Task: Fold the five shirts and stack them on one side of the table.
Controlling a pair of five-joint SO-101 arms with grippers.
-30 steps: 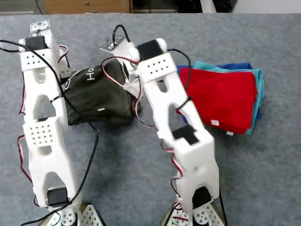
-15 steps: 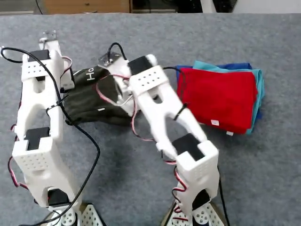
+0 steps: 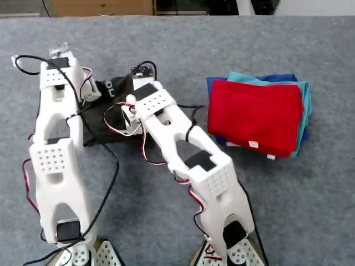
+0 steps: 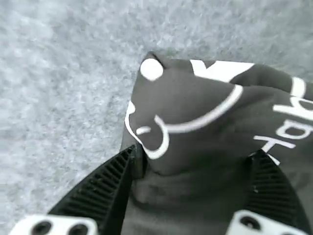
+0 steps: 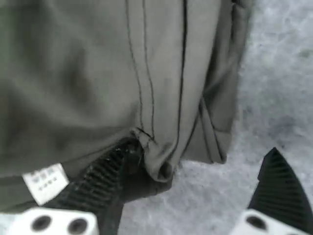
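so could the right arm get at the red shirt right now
Likely yes: its claw is open at the dark shirt's edge, gripping nothing, and bare grey table lies between it and the red shirt atop the stack.

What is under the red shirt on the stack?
A teal shirt shows along the red shirt's far and right edges, with a blue shirt peeking out below it. Anything else in the stack is covered by the red one.

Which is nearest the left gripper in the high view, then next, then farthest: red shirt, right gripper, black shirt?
1. black shirt, under the left gripper.
2. right gripper, across the shirt.
3. red shirt, far over on the right side.
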